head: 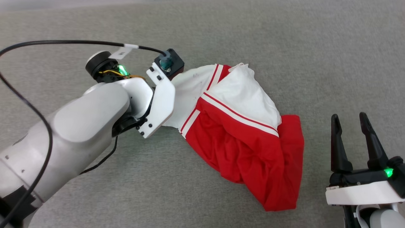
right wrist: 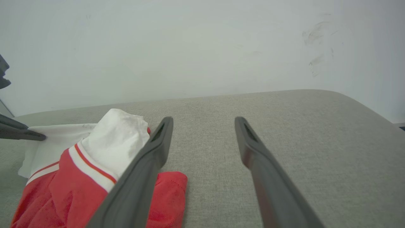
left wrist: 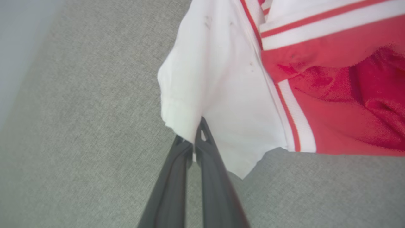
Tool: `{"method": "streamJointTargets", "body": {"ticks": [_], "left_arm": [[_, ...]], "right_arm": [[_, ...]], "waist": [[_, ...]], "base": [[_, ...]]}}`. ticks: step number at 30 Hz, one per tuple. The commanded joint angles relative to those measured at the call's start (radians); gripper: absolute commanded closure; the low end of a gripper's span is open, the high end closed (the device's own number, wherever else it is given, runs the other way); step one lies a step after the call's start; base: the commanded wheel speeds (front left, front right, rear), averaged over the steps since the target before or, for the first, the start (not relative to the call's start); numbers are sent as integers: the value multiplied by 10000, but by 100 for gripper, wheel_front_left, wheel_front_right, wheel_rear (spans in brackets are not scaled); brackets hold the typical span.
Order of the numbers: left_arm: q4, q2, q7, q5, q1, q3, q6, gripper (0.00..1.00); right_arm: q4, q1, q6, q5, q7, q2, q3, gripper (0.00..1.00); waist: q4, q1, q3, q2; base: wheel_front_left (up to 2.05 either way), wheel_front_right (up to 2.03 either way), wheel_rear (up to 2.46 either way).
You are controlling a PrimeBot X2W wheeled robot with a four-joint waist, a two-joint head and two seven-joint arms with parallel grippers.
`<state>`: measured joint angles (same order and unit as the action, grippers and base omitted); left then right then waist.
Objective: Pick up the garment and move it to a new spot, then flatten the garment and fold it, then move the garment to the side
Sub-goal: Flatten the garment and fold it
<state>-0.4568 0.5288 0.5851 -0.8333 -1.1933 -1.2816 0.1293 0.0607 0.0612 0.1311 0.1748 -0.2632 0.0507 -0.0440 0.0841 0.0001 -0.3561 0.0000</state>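
Observation:
The garment (head: 243, 139) is a crumpled red shirt with white sleeves and red-and-white striped trim, lying on the grey cloth surface (head: 284, 47) in the head view's middle. In the left wrist view my left gripper (left wrist: 191, 139) is shut on the edge of a white sleeve of the garment (left wrist: 218, 79). The head view hides its fingers behind the pale wrist bracket (head: 159, 104) at the garment's left end. My right gripper (head: 349, 122) stands open at the lower right, apart from the cloth, and the right wrist view shows that gripper (right wrist: 202, 122) with nothing between its fingers and the garment (right wrist: 95, 158) to its left.
A black cable (head: 63, 42) loops over my left arm to a small black box (head: 169, 63) on the wrist. A pale wall (right wrist: 190, 47) rises behind the surface's far edge. The surface's rounded corner (right wrist: 357, 101) lies far right in the right wrist view.

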Motion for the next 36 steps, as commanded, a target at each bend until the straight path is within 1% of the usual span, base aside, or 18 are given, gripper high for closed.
{"method": "streamJointTargets", "body": {"ticks": [1,4,6,10,13,17,20,23,24,25,27,30,33,36], "left_arm": [[117,200,-429,-160,323,45,-4,100],[345,607,-1110,-375,666,223,-36,100],[540,933,-1415,-508,1044,315,-169,100],[1156,1742,-1855,-755,1983,436,-755,100],[1708,2415,-1900,-983,2812,396,-1213,100],[2349,3013,-1913,-1478,3950,349,-1724,100],[2544,3192,-1750,-1768,4760,245,-1885,100],[2330,3052,-1690,-2074,5400,141,-1891,100],[2217,2999,-1708,-2109,5523,119,-1868,60],[2125,2952,-1817,-2074,5517,137,-1847,0],[1998,2881,-2130,-1916,5219,315,-1930,0],[2088,3037,-2407,-1653,4498,653,-1908,0],[2408,3173,-2499,-1345,3777,933,-1870,0],[2837,3114,-2474,-1130,2907,1279,-1781,0]], "right_arm": [[-50,-129,-5,-87,-24,-7,38,0],[-86,-287,-7,-92,-24,-8,-29,0],[-88,-357,-7,-105,-24,-8,-50,0],[-124,-538,-7,-78,-24,-7,-136,0],[-148,-669,-7,-40,-24,-8,-149,0],[-154,-745,-7,-43,-24,-7,-155,0],[-159,-714,-7,-44,-24,-8,-166,0],[-198,-661,-7,-58,-24,-8,-202,0],[-212,-648,-7,-63,-24,-7,-203,0],[-229,-639,-5,-68,-24,-8,-193,0],[-259,-649,-7,-84,-24,-7,-207,0],[-291,-723,-7,-106,-24,-8,-247,0],[-287,-757,-7,-77,-23,-8,-286,0],[-262,-762,-7,-12,-23,-8,-268,0]], "waist": [[-441,-1,505,0],[-755,-1,832,0],[-906,-1,1003,0],[-1139,-1,1255,0],[-1263,-1,1336,0],[-1318,-1,1340,0],[-1326,-1,1301,0],[-1334,-1,1285,0],[-1333,-1,1295,0],[-1326,-1,1309,0],[-1330,-1,1373,0],[-1337,-1,1486,0],[-1313,-1,1574,0],[-1261,-1,1603,0]], "base": [[0,0,0],[0,0,0],[0,0,0],[0,0,0],[0,0,0],[0,0,0],[0,0,0],[0,0,0],[0,0,0],[0,0,0],[0,0,0],[0,0,0],[0,0,0],[0,0,0]]}}
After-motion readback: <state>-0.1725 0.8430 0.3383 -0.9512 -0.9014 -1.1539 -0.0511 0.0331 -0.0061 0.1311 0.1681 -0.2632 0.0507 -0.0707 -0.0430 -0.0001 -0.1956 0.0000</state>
